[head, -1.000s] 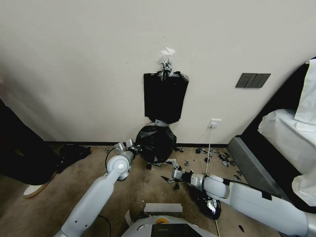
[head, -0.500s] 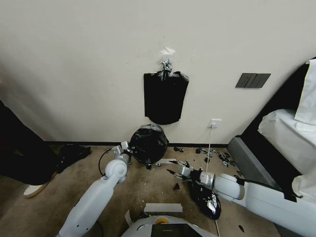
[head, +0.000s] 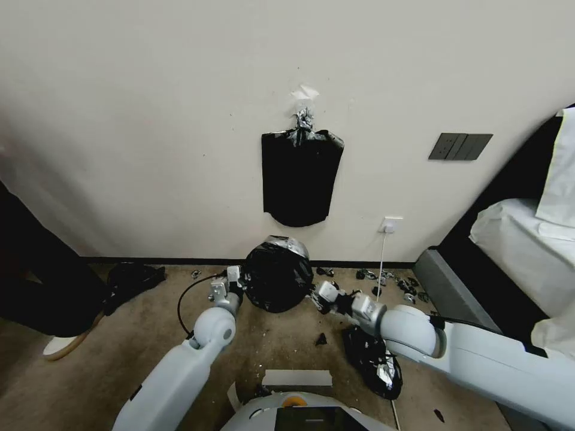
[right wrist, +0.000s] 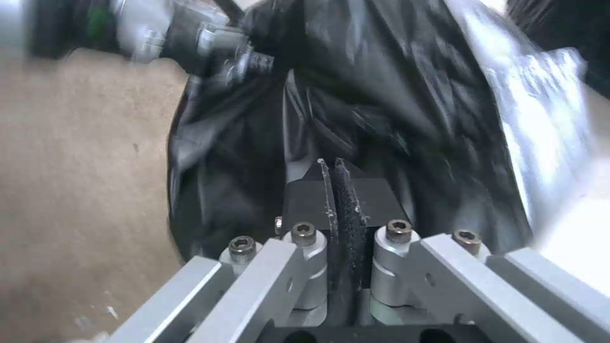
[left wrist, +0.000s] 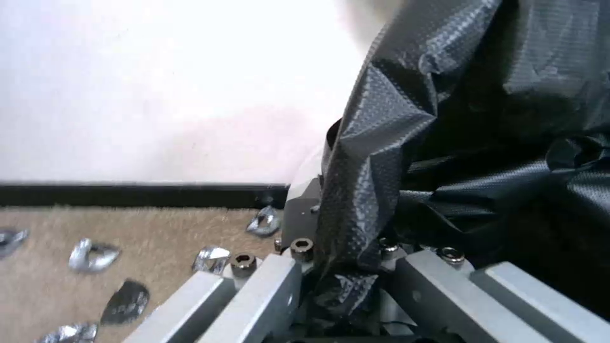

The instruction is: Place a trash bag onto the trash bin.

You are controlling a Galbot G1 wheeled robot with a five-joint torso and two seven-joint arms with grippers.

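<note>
Over on the left, a dark heap [head: 133, 278] lies on the carpet [head: 90, 371] by the baseboard. Moving in, the left gripper [head: 235, 283] is at the left side of the trash bag [head: 277, 274], and the left wrist view shows its fingers [left wrist: 299, 224] pinched tight on a fold of that glossy black film. The trash bag sits low against the wall, bulging round, directly below the flat black bundle [head: 300, 178] hanging from a silvery clip. On the bag's right, the right gripper [head: 319, 294] is pressed to the film; the right wrist view shows its pads [right wrist: 340, 200] closed together against the bag, though whether any film is caught between them I cannot tell. Farther right, another lumpy black heap [head: 372, 364] lies on the floor.
</note>
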